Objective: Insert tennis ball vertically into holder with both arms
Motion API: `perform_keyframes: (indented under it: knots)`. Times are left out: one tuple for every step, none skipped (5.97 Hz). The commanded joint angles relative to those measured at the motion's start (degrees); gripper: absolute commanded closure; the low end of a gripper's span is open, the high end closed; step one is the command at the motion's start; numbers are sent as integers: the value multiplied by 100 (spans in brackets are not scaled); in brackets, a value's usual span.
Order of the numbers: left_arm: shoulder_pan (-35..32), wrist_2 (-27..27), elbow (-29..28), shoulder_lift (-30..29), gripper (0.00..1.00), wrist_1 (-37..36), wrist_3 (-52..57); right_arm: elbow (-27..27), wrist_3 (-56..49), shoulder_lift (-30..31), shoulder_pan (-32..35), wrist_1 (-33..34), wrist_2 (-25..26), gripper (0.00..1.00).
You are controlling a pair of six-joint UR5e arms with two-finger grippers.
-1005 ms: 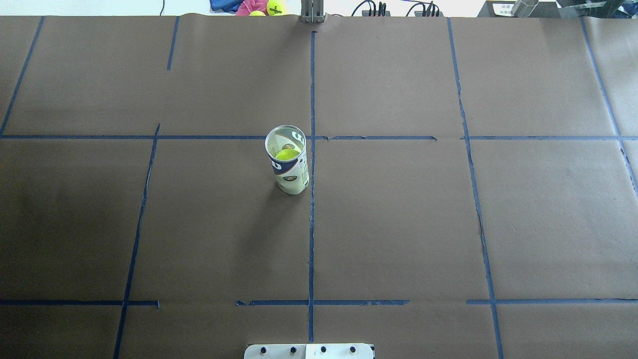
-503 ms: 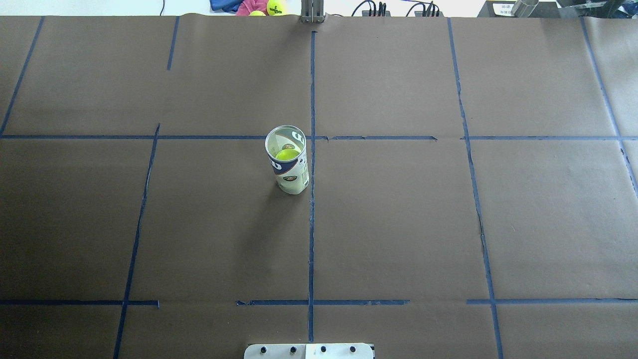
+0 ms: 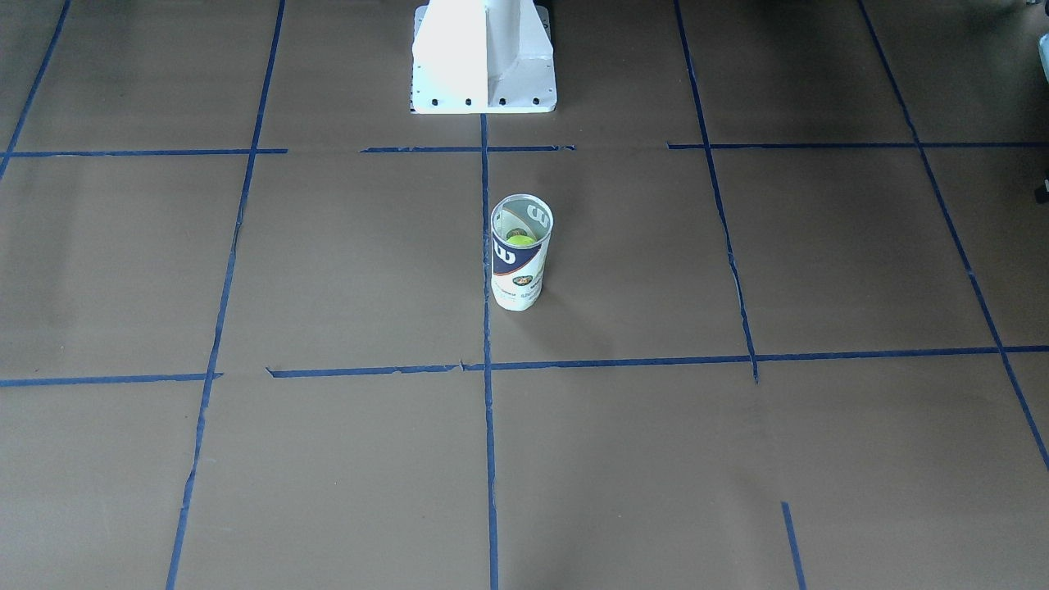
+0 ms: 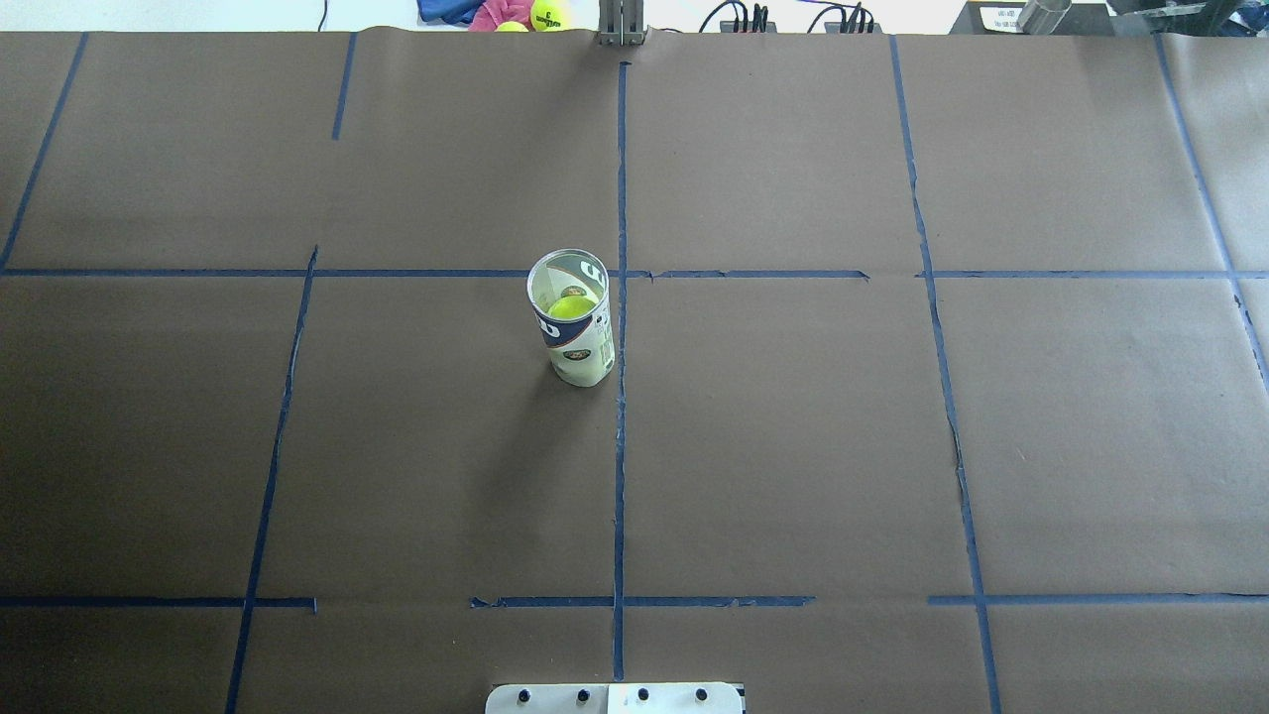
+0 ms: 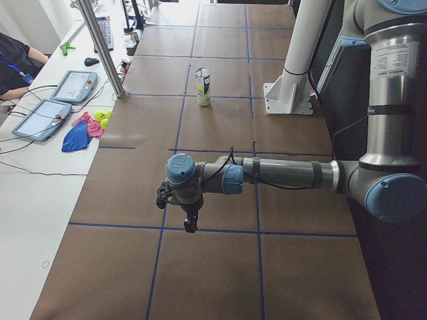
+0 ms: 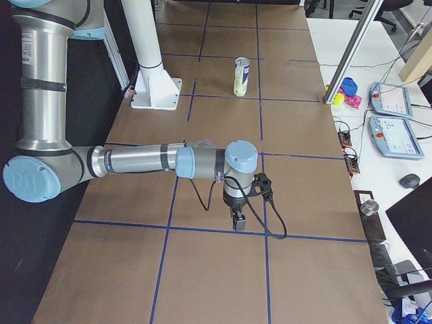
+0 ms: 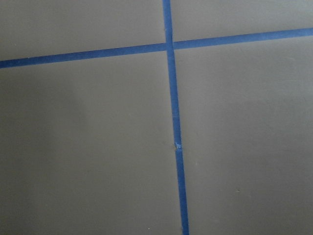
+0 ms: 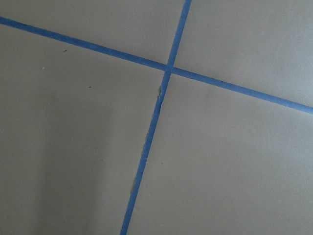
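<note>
The holder (image 4: 578, 332) stands upright near the table's middle, its metal-rimmed mouth open upward. The tennis ball (image 4: 570, 306) sits inside it, below the rim. Holder (image 3: 518, 266) and ball (image 3: 519, 240) also show in the front-facing view. Both arms are away from it, over bare paper at the table's ends. The left gripper (image 5: 190, 225) points down in the exterior left view. The right gripper (image 6: 238, 226) points down in the exterior right view. I cannot tell whether either is open or shut. Both wrist views show only brown paper and blue tape.
The white pedestal base (image 3: 483, 57) stands at the robot's edge. Spare yellow balls and cloths (image 4: 516, 14) lie past the far edge beside a metal post (image 4: 622, 25). Tablets (image 5: 41, 119) and an operator (image 5: 13, 63) are at the side bench.
</note>
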State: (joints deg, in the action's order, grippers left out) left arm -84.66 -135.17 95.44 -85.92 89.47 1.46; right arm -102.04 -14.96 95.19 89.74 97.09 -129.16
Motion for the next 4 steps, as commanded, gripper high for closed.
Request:
perform_keyframes:
  knots:
    - [-6,-1,9,-48,0,27,-5,9,2,0,-9,3,-4,0]
    - [-15,-10,27,-13,0,27,3,26,2,0,-9,3,-4,0]
    - [-15,-1,27,-4,0,27,4,18,2,9,-9,3,-13,0]
    - [-15,-1,27,-4,0,27,4,17,2,9,-9,3,-13,0]
